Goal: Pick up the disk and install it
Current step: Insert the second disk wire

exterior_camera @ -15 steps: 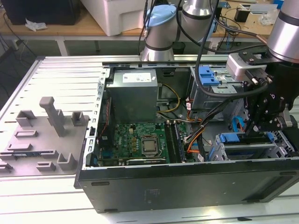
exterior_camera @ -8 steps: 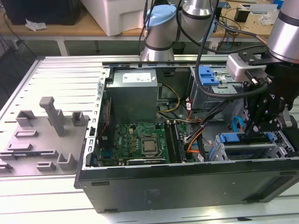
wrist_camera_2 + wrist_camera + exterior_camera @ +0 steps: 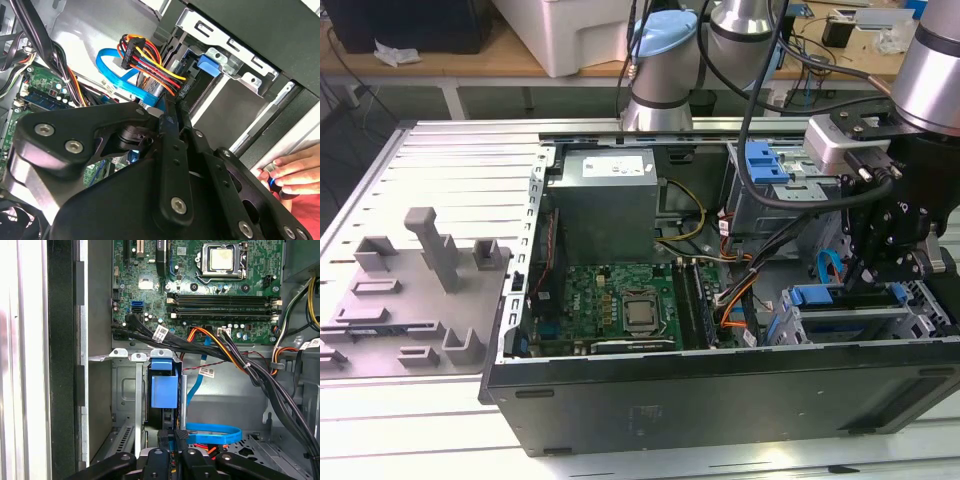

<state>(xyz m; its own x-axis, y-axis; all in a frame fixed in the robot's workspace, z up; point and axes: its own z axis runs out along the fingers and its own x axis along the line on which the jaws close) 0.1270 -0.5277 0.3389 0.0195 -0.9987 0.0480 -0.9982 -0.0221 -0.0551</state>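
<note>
The disk (image 3: 817, 296) sits edge-up in the silver drive cage (image 3: 920, 300) at the front corner of the open computer case, on the exterior view's right; its blue carrier bracket (image 3: 164, 386) shows between the cage walls. My gripper (image 3: 868, 285) hangs just above the cage beside the bracket. In the first wrist view the gripper (image 3: 175, 437) has its two black fingers pressed together at the disk's dark near edge. The second wrist view shows the gripper (image 3: 172, 112) shut, its tip close to the disk's blue tab (image 3: 209, 65). Whether the fingertips touch the disk is unclear.
A blue flat cable (image 3: 212, 432) and an orange, red and yellow wire bundle (image 3: 150, 62) lie next to the cage. The motherboard (image 3: 620, 300), the grey power supply (image 3: 605, 200) and an upper cage with a blue clip (image 3: 760, 160) fill the case. A hand (image 3: 292, 170) rests outside.
</note>
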